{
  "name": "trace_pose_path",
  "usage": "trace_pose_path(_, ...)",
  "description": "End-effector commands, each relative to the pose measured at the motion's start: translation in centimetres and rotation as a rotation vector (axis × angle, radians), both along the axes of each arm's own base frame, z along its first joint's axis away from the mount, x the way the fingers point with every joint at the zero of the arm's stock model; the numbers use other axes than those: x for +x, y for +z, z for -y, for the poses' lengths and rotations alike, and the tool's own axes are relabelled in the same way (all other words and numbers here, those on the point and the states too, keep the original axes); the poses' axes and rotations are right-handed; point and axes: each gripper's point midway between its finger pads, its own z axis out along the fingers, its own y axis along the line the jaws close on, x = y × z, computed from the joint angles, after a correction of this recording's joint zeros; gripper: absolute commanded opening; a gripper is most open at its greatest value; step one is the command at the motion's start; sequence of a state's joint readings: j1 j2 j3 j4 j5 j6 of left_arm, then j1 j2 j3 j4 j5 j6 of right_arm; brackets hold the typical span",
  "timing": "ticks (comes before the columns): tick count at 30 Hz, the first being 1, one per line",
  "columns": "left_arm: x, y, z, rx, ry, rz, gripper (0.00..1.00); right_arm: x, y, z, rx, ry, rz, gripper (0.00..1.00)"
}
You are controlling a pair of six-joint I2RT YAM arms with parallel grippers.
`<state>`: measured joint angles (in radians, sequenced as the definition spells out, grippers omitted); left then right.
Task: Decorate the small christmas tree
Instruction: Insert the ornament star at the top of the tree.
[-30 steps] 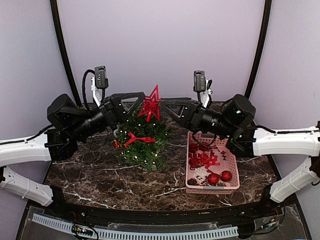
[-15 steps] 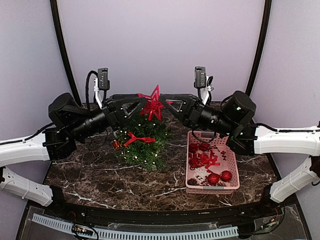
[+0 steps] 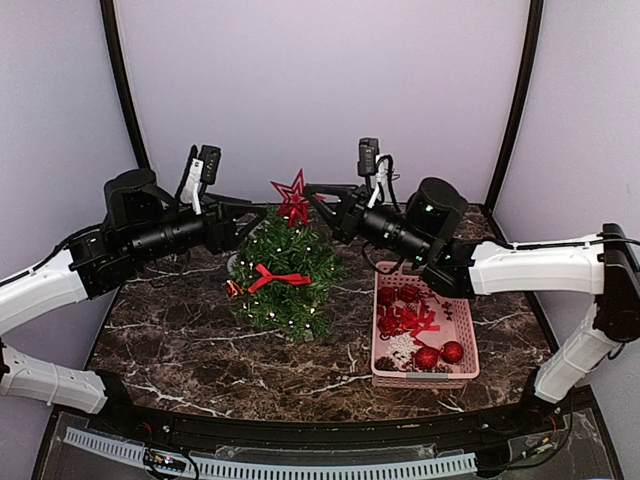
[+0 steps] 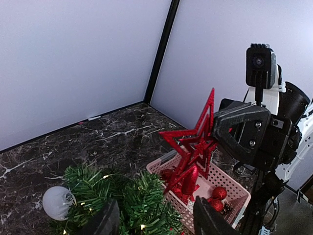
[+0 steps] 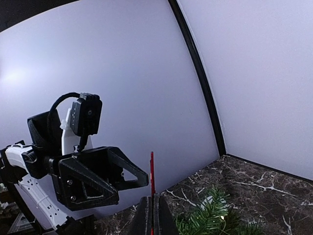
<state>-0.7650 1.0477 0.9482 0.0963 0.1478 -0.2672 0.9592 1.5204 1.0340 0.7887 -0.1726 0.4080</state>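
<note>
The small christmas tree (image 3: pixel 283 272) stands upright on the dark marbled table (image 3: pixel 170 340), a little left of the table's middle, between the two arms. It carries tiny white lights, a red bow (image 3: pixel 277 277) on its front and, in the left wrist view, a white ball (image 4: pixel 57 202) tucked among the branches on one side. A red star (image 3: pixel 293 198) is upright just over the treetop; whether its base actually sits on the top branch cannot be told from these views. The right tool (image 3: pixel 313 197) reaches in from the right and is clamped on the star's edge: in the right wrist view its two fingers (image 5: pixel 145 216) are pressed together with the thin red star seen edge-on between them. The left tool (image 3: pixel 260 212) hovers just beside the treetop on the left, its fingers (image 4: pixel 105 221) spread apart with nothing between them, apart from the star. To the right of the tree, near but not touching it, a pink basket (image 3: pixel 376 345) lies on the table with red balls (image 3: pixel 452 351) and other red ornaments inside.
</note>
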Motion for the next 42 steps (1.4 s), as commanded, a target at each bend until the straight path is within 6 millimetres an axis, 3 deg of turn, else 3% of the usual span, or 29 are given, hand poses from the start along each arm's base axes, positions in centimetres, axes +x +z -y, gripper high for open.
trace_pose_path(1,0.4,-2.4,0.6,0.124,-0.056,0.027,0.5,1.7,2.1,-0.3,0.052,-0.037,0.071,0.0)
trace_pose_path(11,1.6,-4.6,1.5,0.178,-0.106,0.022,0.41,3.4,1.1,-0.7,0.034,-0.061,0.06,0.0)
trace_pose_path(23,1.9,-6.0,2.8,0.188,-0.164,0.006,0.47,3.7,0.0,-1.3,0.019,-0.047,0.044,0.0)
trace_pose_path(30,2.2,-6.4,3.0,0.192,-0.162,0.0,0.34,3.7,-0.1,-1.6,0.016,-0.037,0.044,0.0)
trace_pose_path(42,2.4,-6.7,3.0,0.194,-0.155,-0.003,0.26,3.6,-1.5,-1.6,0.007,-0.028,0.011,0.0)
